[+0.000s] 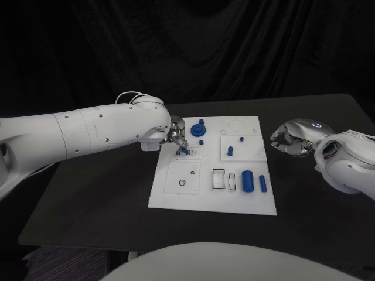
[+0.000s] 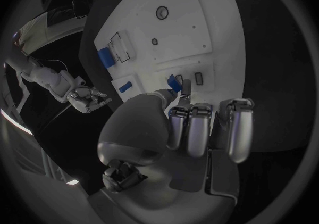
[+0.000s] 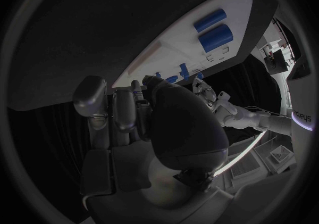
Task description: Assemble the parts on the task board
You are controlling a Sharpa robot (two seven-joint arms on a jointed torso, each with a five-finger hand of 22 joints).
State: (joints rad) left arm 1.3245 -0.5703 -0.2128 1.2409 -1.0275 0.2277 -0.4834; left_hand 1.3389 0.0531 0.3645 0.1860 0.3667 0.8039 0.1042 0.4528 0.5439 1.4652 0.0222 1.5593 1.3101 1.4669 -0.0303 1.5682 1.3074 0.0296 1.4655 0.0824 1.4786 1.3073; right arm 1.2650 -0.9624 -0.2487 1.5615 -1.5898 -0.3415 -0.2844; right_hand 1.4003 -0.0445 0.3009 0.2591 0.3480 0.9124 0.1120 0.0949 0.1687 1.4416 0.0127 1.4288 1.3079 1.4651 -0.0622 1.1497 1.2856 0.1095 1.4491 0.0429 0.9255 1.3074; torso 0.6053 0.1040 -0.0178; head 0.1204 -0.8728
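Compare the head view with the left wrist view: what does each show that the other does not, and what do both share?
Head view alone: the whole task board on the black table, and the blue round part at its far end.

Left wrist view alone: the left hand from behind, fingertips at a small blue part.

Both: the right hand, off the board, holding nothing, and the large blue cylinder.

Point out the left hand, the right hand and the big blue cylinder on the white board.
Left hand (image 1: 176, 140), head view, on the fingers over the board.
Right hand (image 1: 290, 140), head view, on its curled fingers beside the board.
Big blue cylinder (image 1: 248, 181), head view, on the middle of its side.
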